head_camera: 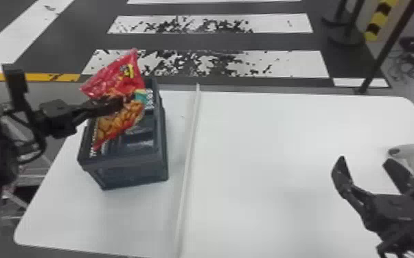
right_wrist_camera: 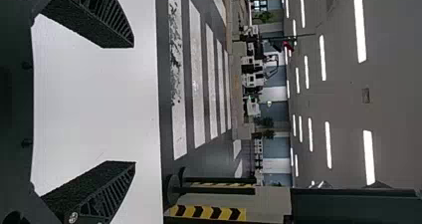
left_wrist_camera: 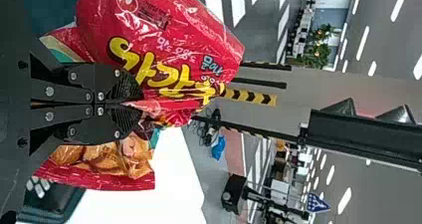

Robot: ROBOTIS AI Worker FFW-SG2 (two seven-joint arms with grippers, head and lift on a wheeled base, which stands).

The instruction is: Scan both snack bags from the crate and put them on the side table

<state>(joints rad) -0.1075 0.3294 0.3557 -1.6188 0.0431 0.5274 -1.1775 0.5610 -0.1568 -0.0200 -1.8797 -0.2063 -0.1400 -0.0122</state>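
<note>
White table point(head_camera: 267, 171): bore the crate left of a pale raised strip; that strip called for a clear lift of anything carried rightward.
Crate point(head_camera: 134, 176): stood under the lifted bag; its rim could have snagged the bag's lower end, so raising well above it before moving sideways was advisable.
Snack bag point(head_camera: 118, 80): hung tilted above the crate, creased around its middle; best turned gently until its code faced the scanner, film kept taut, contents uncrushed.
Right gripper point(head_camera: 364, 160): held nothing, its fingers spread wide above the table, near the scanner.
Left gripper point(left_wrist_camera: 132, 104): pinched the bag's middle between closed fingers; a firm, light squeeze suited slippery film.
Scanner point(head_camera: 409, 150): lay beyond the right gripper; probably wanted a square grasp on its handle.
</note>
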